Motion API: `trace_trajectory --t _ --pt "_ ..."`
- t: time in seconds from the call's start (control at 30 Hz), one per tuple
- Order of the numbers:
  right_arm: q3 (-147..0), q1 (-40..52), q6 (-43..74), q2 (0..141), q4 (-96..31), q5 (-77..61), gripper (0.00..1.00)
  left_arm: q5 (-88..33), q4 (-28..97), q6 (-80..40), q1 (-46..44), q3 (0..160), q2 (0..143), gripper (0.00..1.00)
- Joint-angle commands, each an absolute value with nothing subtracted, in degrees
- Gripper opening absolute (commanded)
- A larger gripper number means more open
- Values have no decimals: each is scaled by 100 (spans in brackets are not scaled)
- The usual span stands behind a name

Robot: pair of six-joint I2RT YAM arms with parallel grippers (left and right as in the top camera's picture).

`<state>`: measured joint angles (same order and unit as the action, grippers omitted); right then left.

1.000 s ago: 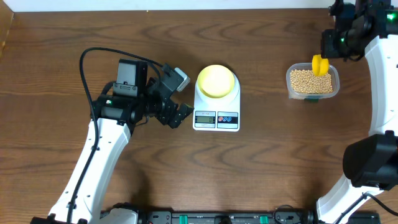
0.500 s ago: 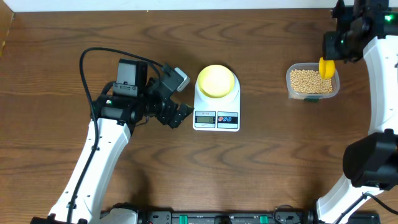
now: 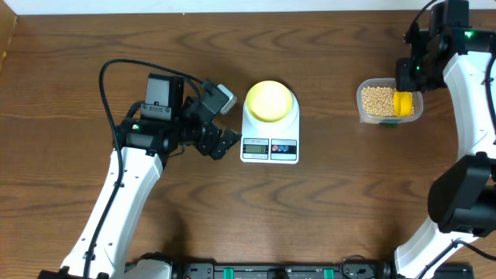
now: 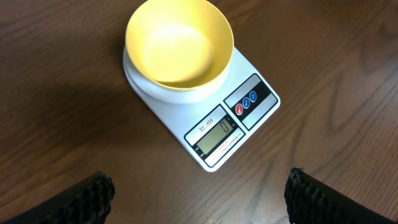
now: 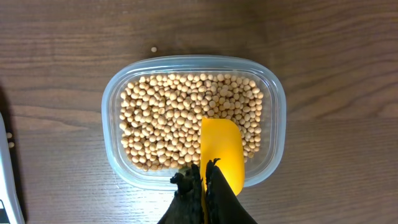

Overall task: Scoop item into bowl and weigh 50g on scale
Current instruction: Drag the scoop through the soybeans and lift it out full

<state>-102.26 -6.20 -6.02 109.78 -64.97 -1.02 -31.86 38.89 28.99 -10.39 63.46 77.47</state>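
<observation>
The pale-yellow bowl (image 3: 270,101) stands empty on the white scale (image 3: 270,147), shown closer in the left wrist view as bowl (image 4: 179,43) and scale (image 4: 239,121). My left gripper (image 4: 200,198) is open just left of the scale, nothing between its fingers. The tan beans (image 5: 168,118) fill a clear plastic container (image 5: 112,99) at the right (image 3: 364,108). My right gripper (image 5: 205,169) is shut on the handle of a yellow scoop (image 5: 222,149), whose blade hangs above the beans at the container's right side (image 3: 403,102).
One stray bean (image 5: 153,49) lies on the wooden table beyond the container. A black cable (image 3: 116,70) loops behind the left arm. The right arm (image 3: 473,116) runs along the table's right edge.
My right gripper has carried the scoop from the container's far rim toward the near right side, lowering it toward the beans. The left arm, bowl and scale have not moved.
</observation>
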Motion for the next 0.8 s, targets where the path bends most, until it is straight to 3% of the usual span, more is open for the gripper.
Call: trace_trajectory --t 0.0,0.77 --pt "-10182 -655 -519 10986 -6495 -36 2 -3295 3894 2995 -1031 6399 7684 90" --pt "-9607 -628 -475 10986 -5793 -1066 1 -3295 3894 2995 -1031 6399 7684 90"
